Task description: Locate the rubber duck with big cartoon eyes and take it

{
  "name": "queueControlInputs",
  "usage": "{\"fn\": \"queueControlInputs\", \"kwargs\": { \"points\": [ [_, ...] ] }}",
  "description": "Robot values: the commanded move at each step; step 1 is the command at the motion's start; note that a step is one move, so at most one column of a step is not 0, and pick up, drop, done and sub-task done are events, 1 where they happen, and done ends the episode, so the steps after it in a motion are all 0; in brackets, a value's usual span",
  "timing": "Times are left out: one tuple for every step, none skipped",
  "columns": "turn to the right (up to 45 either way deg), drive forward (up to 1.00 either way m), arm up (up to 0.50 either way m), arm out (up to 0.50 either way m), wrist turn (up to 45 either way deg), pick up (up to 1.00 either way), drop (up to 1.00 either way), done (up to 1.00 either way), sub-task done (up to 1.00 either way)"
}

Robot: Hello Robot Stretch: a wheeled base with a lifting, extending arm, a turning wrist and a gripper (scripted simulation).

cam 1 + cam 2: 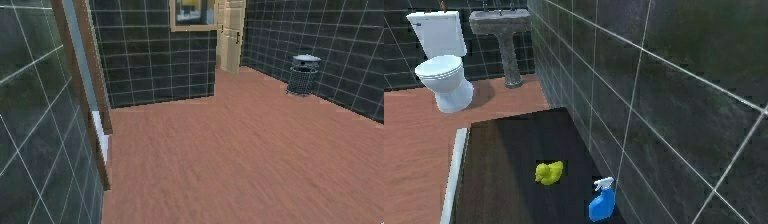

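Blob [550, 173], yellow, near blue spray bottle [602, 203]

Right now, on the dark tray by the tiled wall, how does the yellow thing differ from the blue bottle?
Colour: the yellow thing is all yellow; the blue bottle has a white spray top. Shape: the yellow thing is a low rounded lump; the bottle is taller and narrower. Place: the bottle sits nearer the tiled wall than the yellow thing. Both rest on the dark tray, apart.
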Motion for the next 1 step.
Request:
{"fn": "queueControlInputs", "kwargs": {
  "points": [
    [0.0,0.0,0.26,0.0,0.0,0.0,0.0,0.0,0.0]
  ]
}}
